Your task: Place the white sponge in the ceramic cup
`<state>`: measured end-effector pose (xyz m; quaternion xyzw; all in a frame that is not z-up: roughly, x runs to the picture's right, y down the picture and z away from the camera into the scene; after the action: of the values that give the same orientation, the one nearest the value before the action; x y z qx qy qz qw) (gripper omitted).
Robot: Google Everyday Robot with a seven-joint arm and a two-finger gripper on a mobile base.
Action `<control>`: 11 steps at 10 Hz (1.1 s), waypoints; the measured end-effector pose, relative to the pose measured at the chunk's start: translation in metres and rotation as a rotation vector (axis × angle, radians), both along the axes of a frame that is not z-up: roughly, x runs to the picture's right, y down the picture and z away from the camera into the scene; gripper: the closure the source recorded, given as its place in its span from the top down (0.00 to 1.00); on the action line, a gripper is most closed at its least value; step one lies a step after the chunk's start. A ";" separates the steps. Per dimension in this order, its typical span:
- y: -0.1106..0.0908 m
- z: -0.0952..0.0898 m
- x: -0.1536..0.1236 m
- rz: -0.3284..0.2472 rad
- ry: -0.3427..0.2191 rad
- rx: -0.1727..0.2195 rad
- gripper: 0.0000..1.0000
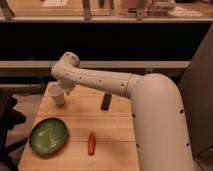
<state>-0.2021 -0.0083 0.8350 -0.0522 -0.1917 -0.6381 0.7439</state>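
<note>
The white ceramic cup (56, 94) stands upright at the far left corner of the wooden table (117, 125). My arm reaches in from the right, and its wrist bends down right beside the cup. My gripper (67, 90) hangs just to the right of the cup's rim, close to it or touching it. No white sponge shows on the table; if it is at the gripper, it is hidden there.
A black oblong object (105, 101) lies near the middle of the table's far side. A green plate (48, 135) sits at the front left. An orange-red carrot-like object (91, 143) lies at the front middle. A dark chair (7, 117) stands left of the table.
</note>
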 end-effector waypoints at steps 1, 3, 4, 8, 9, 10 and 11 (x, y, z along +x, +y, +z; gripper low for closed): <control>-0.001 0.000 0.000 -0.001 -0.001 0.002 0.02; -0.013 -0.005 -0.003 -0.025 -0.001 0.034 0.02; -0.024 -0.012 -0.008 -0.045 -0.008 0.055 0.02; -0.042 -0.014 -0.040 -0.130 -0.062 0.082 0.18; -0.042 -0.011 -0.050 -0.150 -0.080 0.074 0.29; -0.040 -0.007 -0.060 -0.163 -0.096 0.065 0.39; -0.038 -0.003 -0.067 -0.167 -0.112 0.054 0.51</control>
<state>-0.2688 -0.0461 0.8322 -0.0122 -0.2107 -0.7048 0.6773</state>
